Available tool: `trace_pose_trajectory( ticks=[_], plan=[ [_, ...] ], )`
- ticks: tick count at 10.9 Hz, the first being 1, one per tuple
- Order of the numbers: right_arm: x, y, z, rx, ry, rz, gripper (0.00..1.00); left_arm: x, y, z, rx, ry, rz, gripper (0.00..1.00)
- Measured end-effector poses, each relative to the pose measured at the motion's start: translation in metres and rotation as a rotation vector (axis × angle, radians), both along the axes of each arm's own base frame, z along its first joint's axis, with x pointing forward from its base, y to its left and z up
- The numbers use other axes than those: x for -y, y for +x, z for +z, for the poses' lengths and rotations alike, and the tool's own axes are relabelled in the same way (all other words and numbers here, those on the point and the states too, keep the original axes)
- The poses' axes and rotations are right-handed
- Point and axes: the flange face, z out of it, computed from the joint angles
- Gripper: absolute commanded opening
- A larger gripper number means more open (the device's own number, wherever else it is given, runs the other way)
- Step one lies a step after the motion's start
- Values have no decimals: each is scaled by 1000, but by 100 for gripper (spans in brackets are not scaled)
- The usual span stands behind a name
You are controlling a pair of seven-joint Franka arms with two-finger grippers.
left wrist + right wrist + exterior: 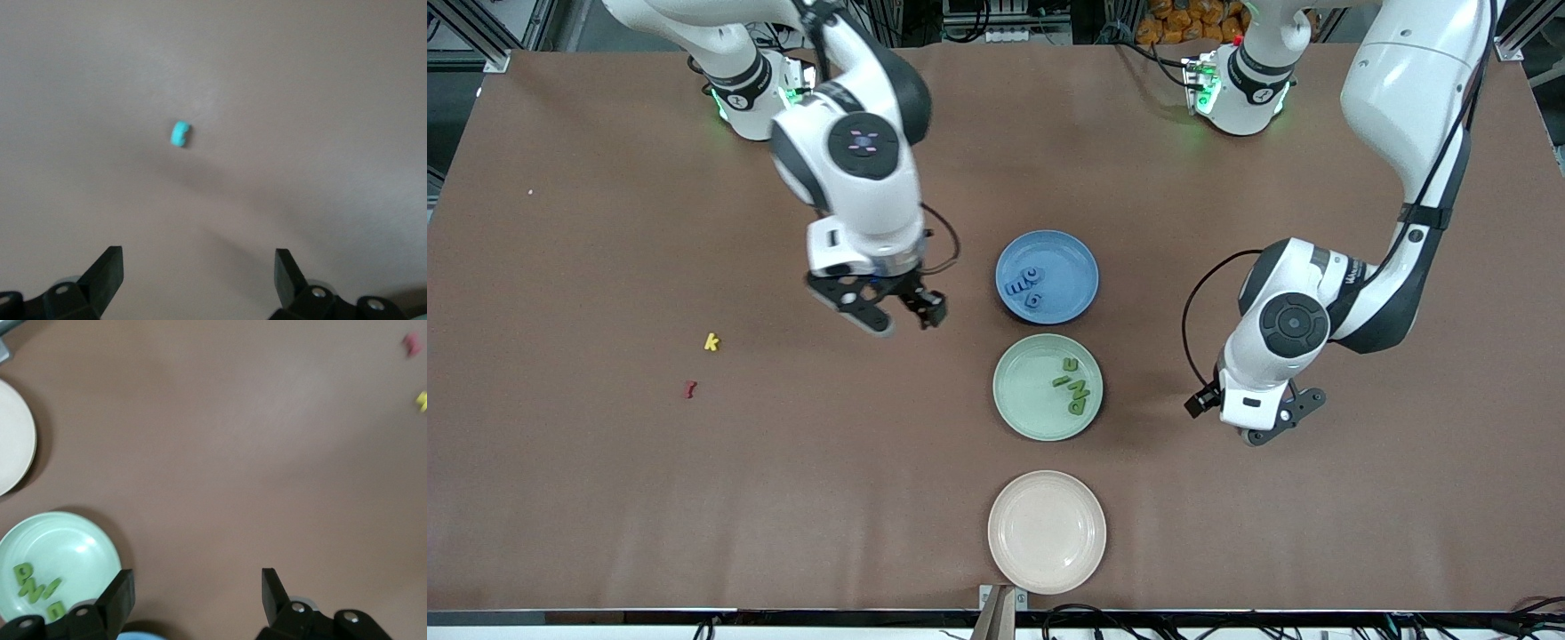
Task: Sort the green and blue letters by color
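Observation:
Blue letters (pixel 1023 284) lie in the blue plate (pixel 1067 267). Green letters (pixel 1073 387) lie in the pale green plate (pixel 1027 391), which is nearer to the front camera. One small light blue letter (pixel 179 133) lies on the bare table in the left wrist view, apart from my open, empty left gripper (pixel 199 267). In the front view the left arm hides that letter. The left gripper (pixel 1280 425) hangs low over the table beside the green plate. My right gripper (pixel 903 320) stands open and empty over bare table beside the blue plate.
An empty cream plate (pixel 1047 532) sits nearest the front camera, in line with the other two plates. A yellow "k" (pixel 711 341) and a small dark red letter (pixel 690 388) lie toward the right arm's end of the table.

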Motion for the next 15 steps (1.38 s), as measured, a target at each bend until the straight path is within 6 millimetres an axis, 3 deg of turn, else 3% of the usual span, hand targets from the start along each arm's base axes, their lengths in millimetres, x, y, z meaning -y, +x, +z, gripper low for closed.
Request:
trace_pose_trajectory(
  ticks=[4, 6, 7, 9, 10, 12, 15],
  plan=[
    [125, 38, 63, -36, -15, 121, 86, -23, -23, 16, -82, 17, -123, 100],
    [184, 46, 85, -61, -37, 191, 92, -47, -42, 44, -111, -53, -183, 100],
    [213, 49, 94, -73, -47, 230, 98, -69, -54, 61, -121, -92, -225, 100],
    [272, 53, 109, -91, -63, 265, 100, -110, -93, 94, -116, -105, -286, 100],
    [295, 54, 115, -90, -71, 276, 100, -115, -112, 110, -100, -92, -295, 100],
    [319, 53, 124, -91, -84, 341, 100, -113, -133, 146, -41, -72, -312, 100],
    [320, 48, 134, -88, -90, 379, 100, -122, -134, 205, 77, -84, -291, 100]
  ],
)
